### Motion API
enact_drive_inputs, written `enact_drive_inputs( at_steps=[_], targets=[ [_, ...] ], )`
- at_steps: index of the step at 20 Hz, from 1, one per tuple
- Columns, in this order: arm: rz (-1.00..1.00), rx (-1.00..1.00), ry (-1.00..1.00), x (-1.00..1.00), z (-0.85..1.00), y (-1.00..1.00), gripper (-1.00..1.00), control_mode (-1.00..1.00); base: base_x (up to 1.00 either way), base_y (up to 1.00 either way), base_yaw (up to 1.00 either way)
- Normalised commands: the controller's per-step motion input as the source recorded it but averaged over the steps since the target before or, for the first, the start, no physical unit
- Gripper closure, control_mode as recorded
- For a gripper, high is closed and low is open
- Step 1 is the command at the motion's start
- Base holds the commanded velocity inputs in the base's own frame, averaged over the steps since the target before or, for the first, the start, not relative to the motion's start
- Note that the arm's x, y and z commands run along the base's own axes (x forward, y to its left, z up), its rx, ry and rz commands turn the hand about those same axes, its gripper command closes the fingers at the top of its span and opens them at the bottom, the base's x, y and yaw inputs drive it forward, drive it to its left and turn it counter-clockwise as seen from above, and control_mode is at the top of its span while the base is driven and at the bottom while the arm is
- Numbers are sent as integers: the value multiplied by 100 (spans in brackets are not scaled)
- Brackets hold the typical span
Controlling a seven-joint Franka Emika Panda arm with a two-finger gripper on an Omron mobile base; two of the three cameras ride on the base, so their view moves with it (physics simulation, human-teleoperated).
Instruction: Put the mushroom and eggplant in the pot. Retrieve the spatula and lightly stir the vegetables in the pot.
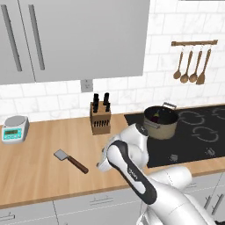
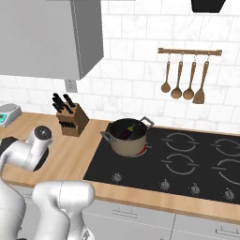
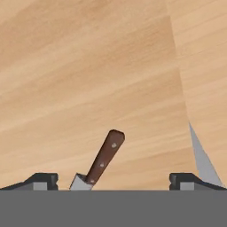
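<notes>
The spatula [image 1: 70,161] lies flat on the wooden counter, grey blade to the left and brown handle pointing right toward my arm [image 1: 127,165]. In the hand view its handle [image 3: 105,156] rises from the bottom edge between my two fingertips. My gripper [image 3: 114,181] is open wide above it, holding nothing. The beige pot [image 1: 161,122] stands on the stove's left burner. The dark purple eggplant [image 2: 129,131] lies inside it. I cannot make out the mushroom in the pot's dark interior.
A knife block [image 1: 100,117] stands at the back of the counter, left of the black stove [image 1: 200,134]. A kitchen scale [image 1: 14,128] sits at the far left. Wooden utensils [image 1: 191,67] hang on the wall. Wall cabinets [image 1: 83,39] hang overhead.
</notes>
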Motion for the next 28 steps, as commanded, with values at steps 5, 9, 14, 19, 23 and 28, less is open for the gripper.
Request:
enact_drive_inputs(
  at_steps=[5,9,14,19,23,28],
  targets=[
    [-38,22,29,-55,29,64,-100,-100,0,0,0],
    [-40,11,31,-37,0,81,-100,-100,0,0,0],
    [-37,8,30,-33,0,87,-100,-100,0,0,0],
    [-41,0,10,-14,0,78,-100,-100,0,0,0],
    [-46,-11,0,-1,0,71,-100,-100,0,0,0],
    [-43,-14,1,-2,21,47,-100,-100,0,0,0]
  ],
)
